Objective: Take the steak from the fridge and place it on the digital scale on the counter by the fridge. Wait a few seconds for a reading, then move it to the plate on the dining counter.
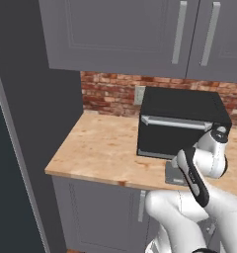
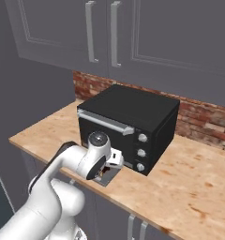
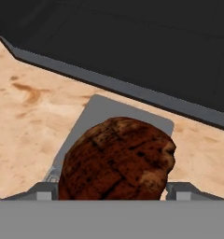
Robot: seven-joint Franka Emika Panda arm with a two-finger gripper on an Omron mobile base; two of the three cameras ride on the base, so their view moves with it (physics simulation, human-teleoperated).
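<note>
Steak over the scale, lower centre of your hand view.
Left to right: the fridge (image 1: 21,148) fills the left edge of your left base view; the counter (image 1: 100,148) runs mid-frame w/ black toaster oven (image 1: 182,123); gripper (image 3: 117,189) jaws clamp the steak (image 3: 116,161) above the digital scale (image 3: 104,112), contact w/ pad unclear.

The arm (image 1: 199,207) consists of smooth, rounded, glossy white link housings, with a black band running lengthwise along one link and dark seams at the joints. The wrist housing (image 2: 98,140) ends in a round cap with a dark grey disc face ringed in a lighter tone, and a small white angular bracket is fitted beside it. In the hand view, the gripper (image 3: 114,191) presents two grey, blocky finger bodies with flat faces.
</note>
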